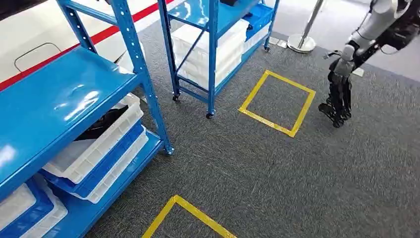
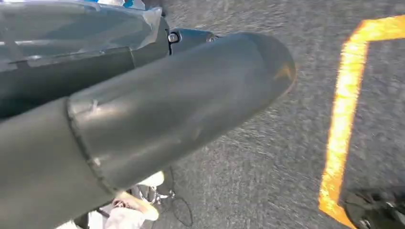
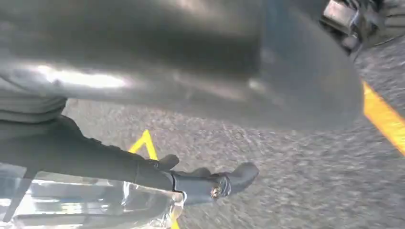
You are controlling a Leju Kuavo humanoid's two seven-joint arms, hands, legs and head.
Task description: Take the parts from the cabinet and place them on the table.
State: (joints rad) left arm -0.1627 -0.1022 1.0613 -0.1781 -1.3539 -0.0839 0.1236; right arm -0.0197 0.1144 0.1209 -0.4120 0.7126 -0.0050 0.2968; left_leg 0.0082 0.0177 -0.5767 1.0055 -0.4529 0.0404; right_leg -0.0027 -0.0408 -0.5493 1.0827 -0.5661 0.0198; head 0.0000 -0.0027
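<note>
Head view: a dark part (image 1: 101,123) lies in a white bin (image 1: 94,148) on the blue rack (image 1: 59,94). Right hand (image 1: 339,99) hangs above the carpet (image 1: 277,173), fingers together, with clear plastic (image 3: 95,205) beside them; I cannot tell whether they grip it. Left hand (image 2: 167,109): I cannot tell how its fingers lie.

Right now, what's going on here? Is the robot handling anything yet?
Nothing is being handled yet. The robot faces a blue rack stacked with white bins, and a second rack stands further off on the grey carpet. Its right hand hangs at its side, fingers down, holding nothing. The left hand hangs over the carpet; its grip is unclear.
</note>
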